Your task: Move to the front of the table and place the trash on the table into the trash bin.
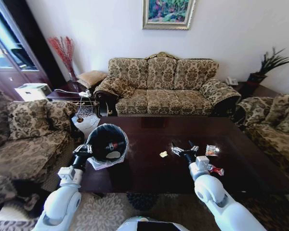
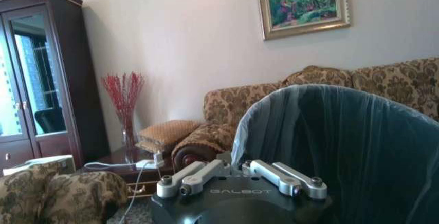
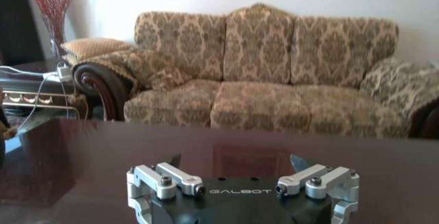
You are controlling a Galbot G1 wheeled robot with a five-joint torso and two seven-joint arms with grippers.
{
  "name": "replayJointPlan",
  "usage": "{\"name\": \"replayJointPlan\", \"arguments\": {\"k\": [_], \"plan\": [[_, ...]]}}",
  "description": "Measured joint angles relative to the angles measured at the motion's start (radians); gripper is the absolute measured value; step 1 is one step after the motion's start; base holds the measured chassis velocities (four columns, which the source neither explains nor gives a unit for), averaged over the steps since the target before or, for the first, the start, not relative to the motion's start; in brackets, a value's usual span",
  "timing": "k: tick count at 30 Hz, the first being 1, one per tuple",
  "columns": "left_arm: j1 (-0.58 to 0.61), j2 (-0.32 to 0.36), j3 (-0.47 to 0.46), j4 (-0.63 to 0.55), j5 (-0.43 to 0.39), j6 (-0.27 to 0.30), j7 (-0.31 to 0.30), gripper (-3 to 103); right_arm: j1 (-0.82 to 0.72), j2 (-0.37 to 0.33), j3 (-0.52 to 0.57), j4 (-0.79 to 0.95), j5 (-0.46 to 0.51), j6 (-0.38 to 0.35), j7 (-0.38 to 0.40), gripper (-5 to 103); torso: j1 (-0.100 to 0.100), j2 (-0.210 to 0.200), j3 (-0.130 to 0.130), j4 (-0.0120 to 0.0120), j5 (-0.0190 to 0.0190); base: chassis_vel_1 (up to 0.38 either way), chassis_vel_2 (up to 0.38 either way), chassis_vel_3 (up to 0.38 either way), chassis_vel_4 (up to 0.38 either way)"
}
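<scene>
worktop (image 1: 149, 163): looking like glossy dark wood, mirroring the room
trash bin (image 2: 343, 147): wearing thin, wrinkled translucent plastic
my claws' links (image 3: 171, 180): gleaming as bare metal

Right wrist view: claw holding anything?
No. The right claw has its fingers spread wide with only bare table between them.
</scene>
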Motion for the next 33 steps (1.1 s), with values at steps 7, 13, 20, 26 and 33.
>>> {"name": "replayJointPlan", "arguments": {"k": [7, 13, 20, 26, 33], "plan": [[0.002, 0.001, 0.016, 0.005, 0.011, 0.0, 0.003, 3, 0.08, 0.061, -0.056, -0.195, 0.035, 0.037, -0.093, 100, 0.0, 0.0, 0.0, 0.0002, -0.0016, 0.028, 0.017, -0.031, -0.032], [-0.01, 0.016, 0.033, 0.031, 0.011, 0.005, 0.015, 3, 0.155, 0.144, -0.081, -0.429, 0.021, 0.08, -0.152, 100, 0.0, 0.0, 0.0, -0.0008, -0.0006, 0.023, 0.025, -0.004, -0.008], [-0.012, 0.031, 0.032, 0.045, 0.005, 0.015, 0.014, 3, 0.177, 0.174, -0.059, -0.555, 0.024, 0.098, -0.212, 100, 0.0, 0.0, 0.0, -0.0003, -0.001, 0.0, 0.0, 0.0, 0.0], [-0.015, 0.034, 0.033, 0.059, 0.001, 0.017, 0.017, 3, 0.246, 0.21, -0.05, -0.71, 0.014, 0.159, -0.352, 100, 0.0, 0.0, 0.0, 0.0, -0.0009, 0.0, 0.0, 0.0, 0.0], [-0.02, 0.028, 0.035, 0.064, -0.008, 0.016, 0.023, 3, 0.263, 0.214, -0.06, -0.745, -0.018, 0.16, -0.372, 102, 0.0, 0.0, 0.0, -0.0001, -0.001, 0.0, 0.0, 0.0, 0.0]]}}
